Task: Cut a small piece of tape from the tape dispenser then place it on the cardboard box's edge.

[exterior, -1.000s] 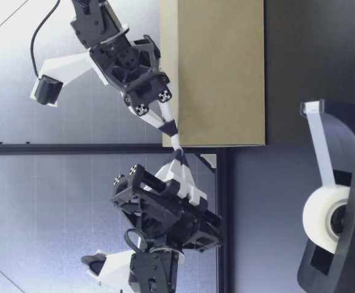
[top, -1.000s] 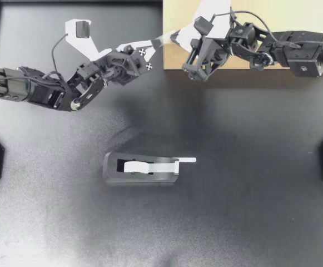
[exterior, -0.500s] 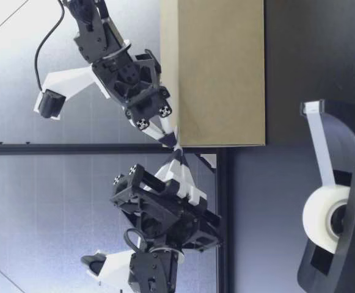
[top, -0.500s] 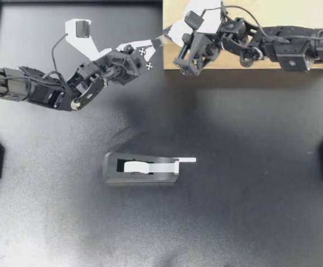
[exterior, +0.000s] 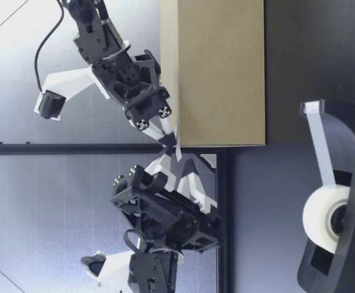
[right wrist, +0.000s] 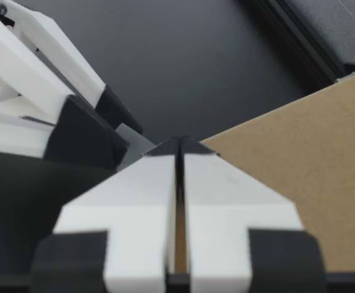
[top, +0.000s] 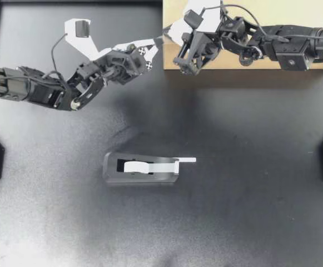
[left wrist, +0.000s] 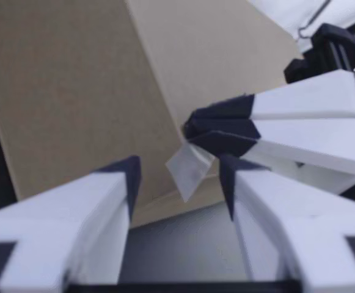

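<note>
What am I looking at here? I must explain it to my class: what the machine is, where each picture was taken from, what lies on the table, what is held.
This is a robot with two arms at a black table, each ending in a two-fingered gripper. One picture looks straight down, one looks across from table height, and two come from cameras on the wrists. A tape dispenser stands mid-table and a cardboard box stands by my right arm. My right gripper is pinched shut on a small piece of tape at the box's corner. My left gripper faces it, fingers open, holding nothing.
</note>
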